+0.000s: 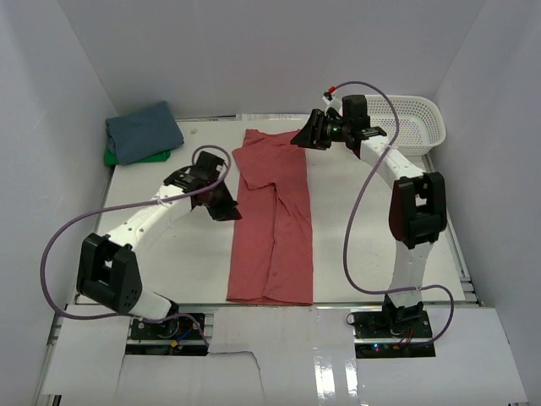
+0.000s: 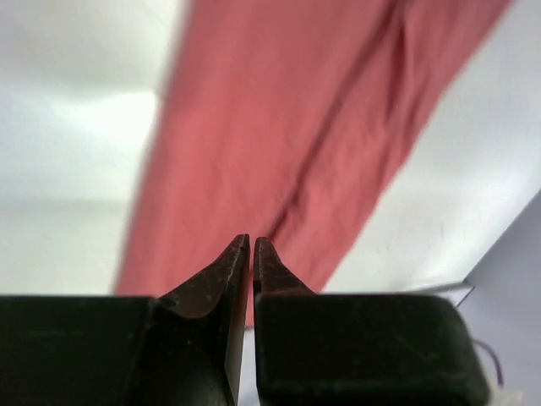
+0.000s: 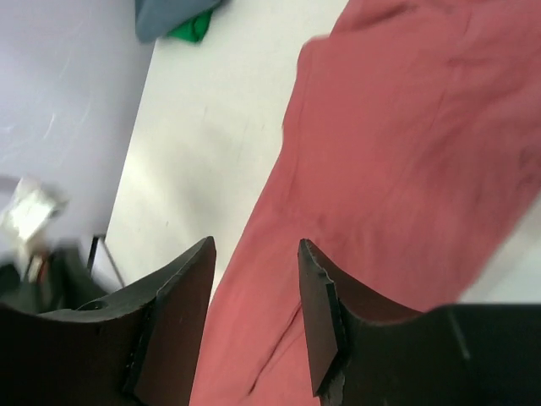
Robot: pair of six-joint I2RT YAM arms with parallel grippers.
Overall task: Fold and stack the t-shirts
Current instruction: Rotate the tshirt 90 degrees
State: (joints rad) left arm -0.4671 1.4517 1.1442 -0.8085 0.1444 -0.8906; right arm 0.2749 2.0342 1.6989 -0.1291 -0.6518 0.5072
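Observation:
The coral-red t-shirt [image 1: 272, 222] lies flat in a long narrow strip down the middle of the table [image 1: 177, 254]. My left gripper [image 1: 226, 205] hovers at its left edge, jaws parted by only a thin slit, with nothing between them; the left wrist view shows the red cloth [image 2: 296, 127] beyond the left gripper's tips [image 2: 251, 239]. My right gripper [image 1: 303, 135] hangs above the shirt's far right corner, open and empty, and in the right wrist view the red cloth [image 3: 397, 152] lies below the right gripper [image 3: 256, 244]. The slate-blue t-shirt [image 1: 144, 131] sits folded on the green one [image 1: 127, 158] at the far left.
A white mesh basket [image 1: 417, 123] stands in the far right corner, just behind the right arm. White walls close in the table on the left, back and right. The blue t-shirt [image 3: 165, 13] and green t-shirt [image 3: 190, 30] also show in the right wrist view.

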